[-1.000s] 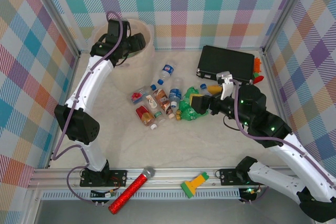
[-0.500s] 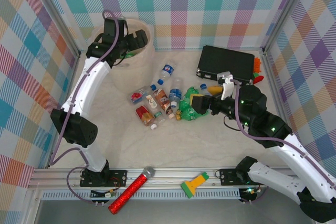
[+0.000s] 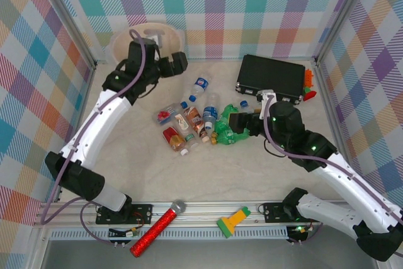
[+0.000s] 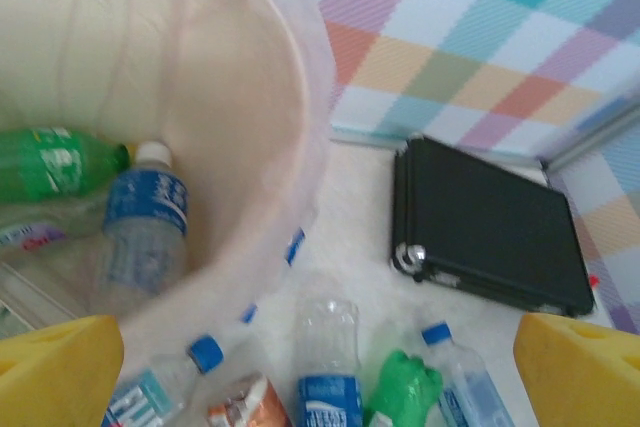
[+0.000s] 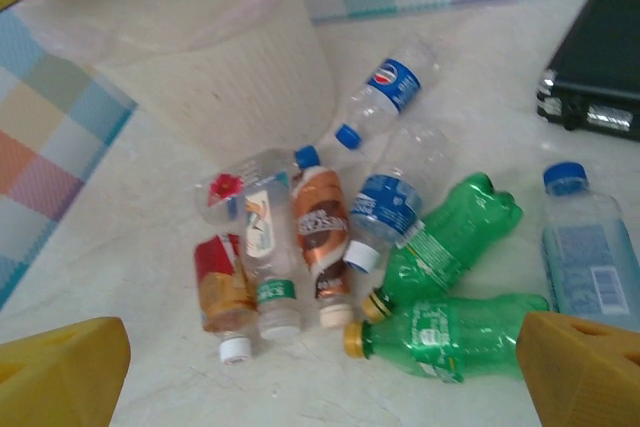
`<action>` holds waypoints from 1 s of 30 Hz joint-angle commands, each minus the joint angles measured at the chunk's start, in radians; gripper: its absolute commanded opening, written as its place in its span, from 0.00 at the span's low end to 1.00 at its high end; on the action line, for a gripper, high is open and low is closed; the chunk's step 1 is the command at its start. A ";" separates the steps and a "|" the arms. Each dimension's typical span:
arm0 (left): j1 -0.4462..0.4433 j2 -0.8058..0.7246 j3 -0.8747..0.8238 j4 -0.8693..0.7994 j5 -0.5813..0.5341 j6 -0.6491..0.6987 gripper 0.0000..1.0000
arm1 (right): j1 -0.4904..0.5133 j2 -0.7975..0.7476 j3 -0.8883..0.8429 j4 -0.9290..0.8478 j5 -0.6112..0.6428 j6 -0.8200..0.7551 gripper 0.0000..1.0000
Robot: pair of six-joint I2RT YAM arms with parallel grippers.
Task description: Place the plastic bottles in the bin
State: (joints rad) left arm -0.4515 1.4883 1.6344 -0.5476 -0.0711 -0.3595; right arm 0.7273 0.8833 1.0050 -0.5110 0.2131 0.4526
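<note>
Both claws are released and empty. The left claw (image 3: 178,64) hangs at 4 o'clock of the bin (image 3: 119,39), and the right claw (image 3: 234,121) gapes at 3 o'clock of the plastic bottles (image 3: 192,124) heaped mid-table. The bin, at 11 o'clock on the table (image 3: 189,174), holds a green bottle (image 4: 50,162) and a blue-labelled bottle (image 4: 145,212). The likeliest trouble is the heap itself. The bottles are thin, glossy and round, some dented, and they lie touching, so closing on one may roll its neighbours away or squeeze it out from between the smooth yellow pads (image 5: 60,372). The two green bottles (image 5: 450,332) lie pressed together, so a grab there could catch both. Both arms sit near the heap and could clash. The bin's pale, thin, translucent wall would likely shift if bumped. The black case (image 3: 271,75) is hard, flat and boxy, at 1 o'clock.
</note>
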 commanded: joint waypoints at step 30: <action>-0.299 -0.292 -0.497 0.147 0.015 -0.071 0.99 | -0.430 0.720 0.081 -0.001 -0.140 -0.070 0.91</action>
State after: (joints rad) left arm -0.7441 1.2350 1.1572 -0.4324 -0.0673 -0.4221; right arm 0.3054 1.5681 1.0485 -0.5175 0.0673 0.4061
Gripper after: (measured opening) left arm 0.995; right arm 0.915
